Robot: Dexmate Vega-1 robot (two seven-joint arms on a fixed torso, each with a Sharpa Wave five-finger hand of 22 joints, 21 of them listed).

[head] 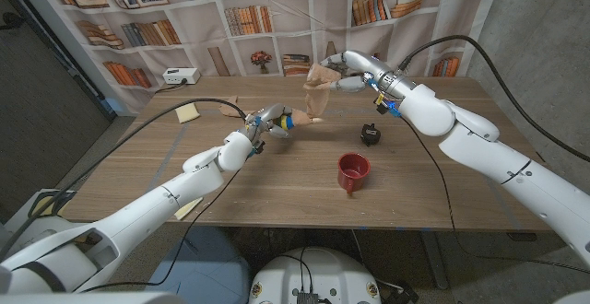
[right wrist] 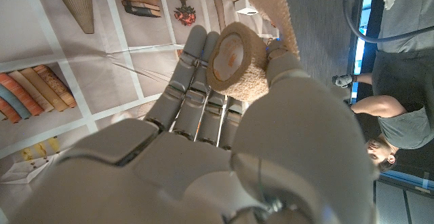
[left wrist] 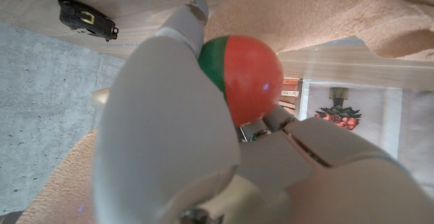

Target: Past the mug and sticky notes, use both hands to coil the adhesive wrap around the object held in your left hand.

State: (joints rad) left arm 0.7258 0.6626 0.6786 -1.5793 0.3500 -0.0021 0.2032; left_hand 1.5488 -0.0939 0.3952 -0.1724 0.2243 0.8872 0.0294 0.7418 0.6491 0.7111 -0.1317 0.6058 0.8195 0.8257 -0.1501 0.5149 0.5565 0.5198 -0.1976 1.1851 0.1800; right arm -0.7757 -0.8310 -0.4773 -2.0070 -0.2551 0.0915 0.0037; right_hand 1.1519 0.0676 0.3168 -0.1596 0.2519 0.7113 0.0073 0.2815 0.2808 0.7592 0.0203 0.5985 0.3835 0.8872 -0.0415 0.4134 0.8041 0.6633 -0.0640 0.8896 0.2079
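Note:
In the head view my left hand [head: 265,123] is raised over the table's middle and grips a small multicoloured object [head: 291,120]. The left wrist view shows its red and green rounded end [left wrist: 243,75] between that hand's fingers [left wrist: 169,136]. My right hand [head: 348,71] is lifted higher, toward the far side, and holds a roll of tan adhesive wrap [head: 321,76]. In the right wrist view the roll [right wrist: 236,61] is pinched between thumb and fingers [right wrist: 196,81]. A loose tan strip [head: 318,109] hangs from the roll toward the object, and that strip [left wrist: 319,13] lies close behind it.
A red mug [head: 353,171] stands in front of both hands on the wooden table [head: 442,193]. A small black item [head: 371,134] lies beyond it. Yellow sticky notes [head: 187,112] lie far left. A person [right wrist: 380,132] sits off to the side.

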